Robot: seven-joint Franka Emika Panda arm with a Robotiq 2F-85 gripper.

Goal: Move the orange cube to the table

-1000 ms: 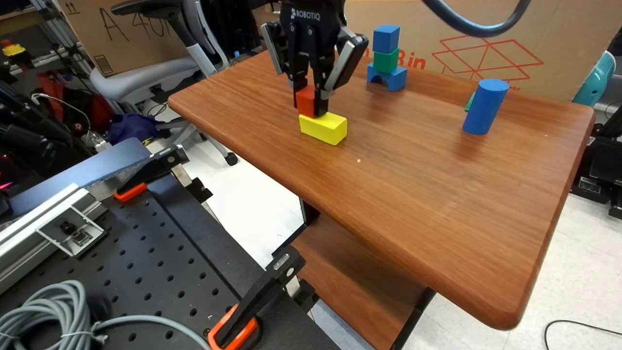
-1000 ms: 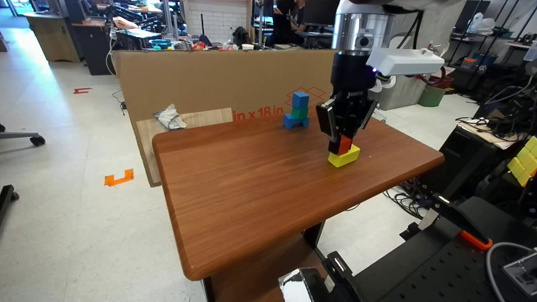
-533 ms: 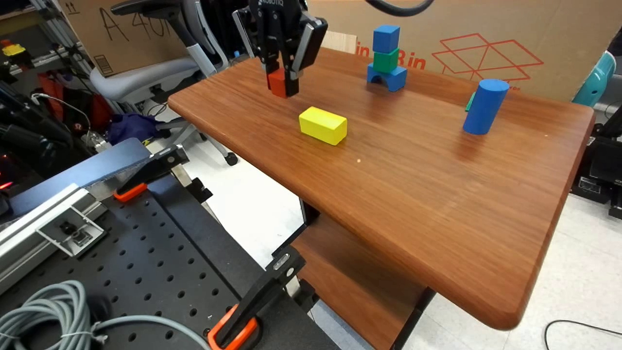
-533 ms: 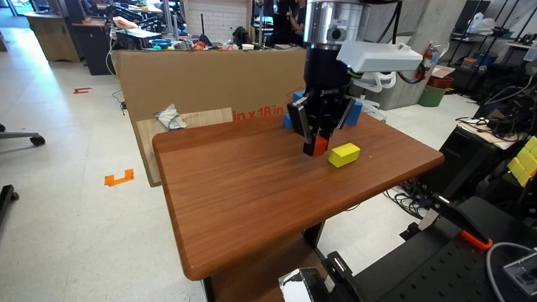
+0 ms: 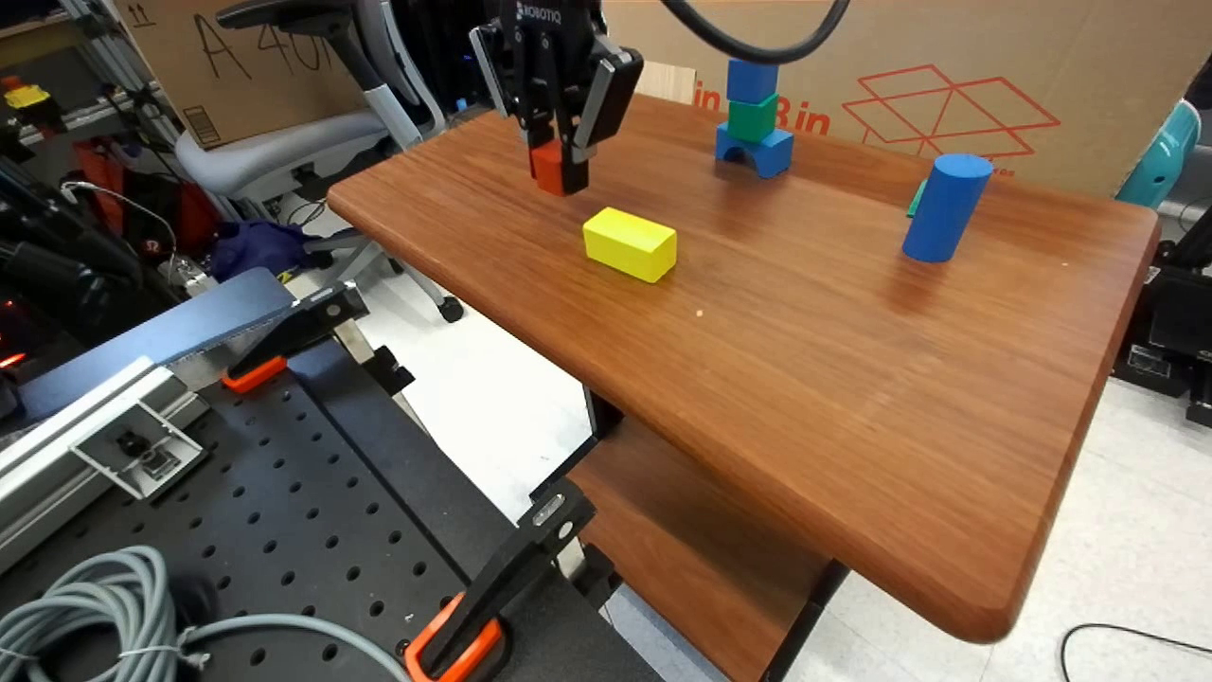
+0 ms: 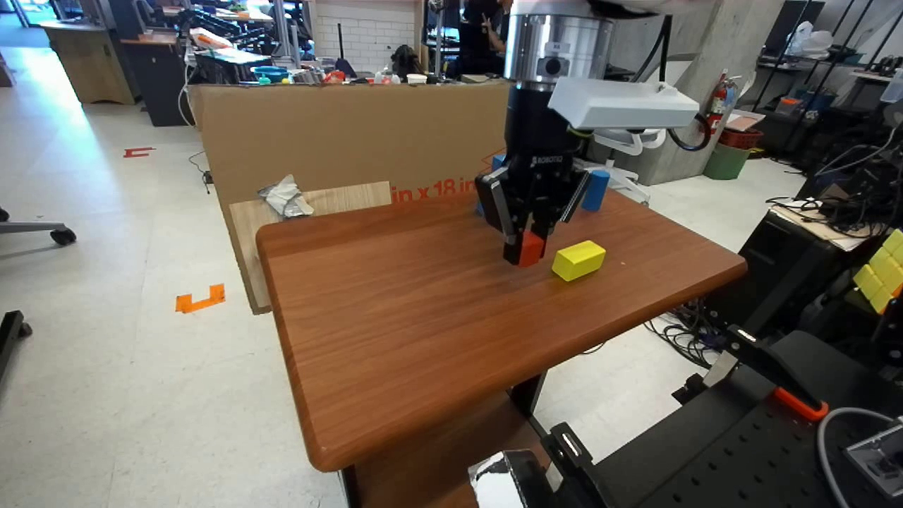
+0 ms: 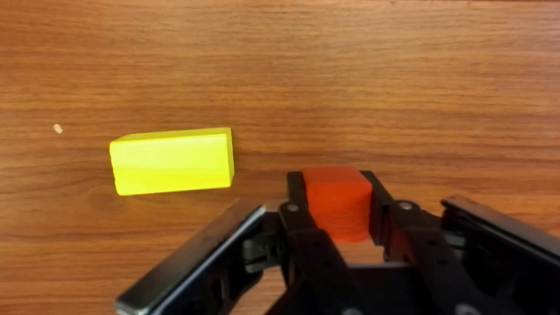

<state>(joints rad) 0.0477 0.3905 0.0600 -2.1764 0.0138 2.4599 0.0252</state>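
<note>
The wood-grain table (image 5: pixel 805 379) bears a yellow block (image 7: pixel 173 162), near which the gripper (image 7: pixel 337 192) holds the orange cube (image 7: pixel 338 205) clamped between its jaws.

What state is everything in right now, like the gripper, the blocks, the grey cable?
Gripper: shut, gripping
Orange cube: held; can't tell if it touches the table
Yellow block: lying flat
Cylinder: upright
Stack: standing, three blocks high
Grey cable: mostly coiled

Tbl (image 5: pixel 805 379): glossy wd-grain; orange cube (image 7: pixel 337 197): smooth, matt; 2 clamps (image 5: pixel 497 592): matt plastic.
</note>
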